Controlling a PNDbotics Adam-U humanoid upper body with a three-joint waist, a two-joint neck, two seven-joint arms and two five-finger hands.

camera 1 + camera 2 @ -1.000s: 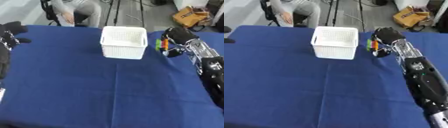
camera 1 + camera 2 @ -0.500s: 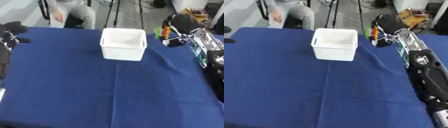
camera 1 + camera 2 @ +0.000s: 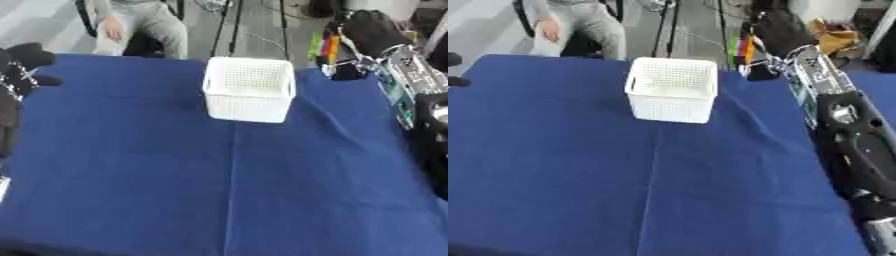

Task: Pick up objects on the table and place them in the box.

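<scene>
Both views come from one stereo head camera, mounted above the near edge of the table (image 3: 131, 175) and pitched downward and forward. The blue cloth fills the lower three quarters of each frame; floor and stands occupy the top band. The white basket (image 3: 249, 95) sits upper centre in the left eye view and shifts left in the right eye view. The right arm (image 3: 842, 130) runs down the right edge, more exposed in the right eye view. The left hand (image 3: 22, 67) shows at the left edge of the left eye view
</scene>
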